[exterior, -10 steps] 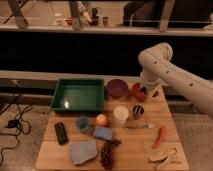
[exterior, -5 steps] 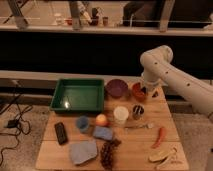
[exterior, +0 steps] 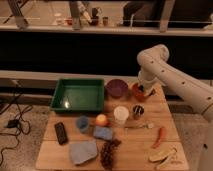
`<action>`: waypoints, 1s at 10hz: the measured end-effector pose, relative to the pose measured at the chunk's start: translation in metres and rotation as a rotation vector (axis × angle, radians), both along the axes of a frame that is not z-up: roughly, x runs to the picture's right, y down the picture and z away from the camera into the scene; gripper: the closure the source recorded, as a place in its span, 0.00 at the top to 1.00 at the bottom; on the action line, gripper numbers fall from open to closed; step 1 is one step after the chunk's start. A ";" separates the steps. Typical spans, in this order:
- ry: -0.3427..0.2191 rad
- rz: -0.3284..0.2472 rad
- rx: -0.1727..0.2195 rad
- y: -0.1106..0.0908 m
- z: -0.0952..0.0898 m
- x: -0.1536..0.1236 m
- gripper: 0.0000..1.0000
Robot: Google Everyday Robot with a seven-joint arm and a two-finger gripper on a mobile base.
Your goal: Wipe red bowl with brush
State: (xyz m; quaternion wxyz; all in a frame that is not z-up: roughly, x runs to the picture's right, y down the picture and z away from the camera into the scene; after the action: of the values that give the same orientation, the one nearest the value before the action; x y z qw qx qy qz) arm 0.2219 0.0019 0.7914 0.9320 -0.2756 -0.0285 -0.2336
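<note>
A thick white arm (exterior: 176,82) of smooth rounded tube-like segments, dotted along its side with a row of small dark marks, bends at a bulbous joint and ends in a darker gripper (exterior: 143,92) over the table's far right edge

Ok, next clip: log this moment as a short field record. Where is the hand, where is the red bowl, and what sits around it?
hand: low over the red bowl's right part, at the table's far right
red bowl: far edge of the table, right of the purple bowl
brush: not clearly visible
green tray: far left, left of the purple bowl
white cup: in front of the bowls
</note>
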 end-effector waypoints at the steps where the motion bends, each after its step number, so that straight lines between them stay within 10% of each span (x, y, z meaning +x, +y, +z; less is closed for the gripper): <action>1: -0.003 -0.010 0.007 -0.003 0.000 -0.004 0.00; 10: -0.027 -0.027 0.013 -0.001 0.011 -0.014 0.00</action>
State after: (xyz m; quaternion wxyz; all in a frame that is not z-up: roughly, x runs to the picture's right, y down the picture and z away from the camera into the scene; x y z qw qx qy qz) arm 0.2075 0.0008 0.8029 0.9302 -0.2666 -0.0360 -0.2499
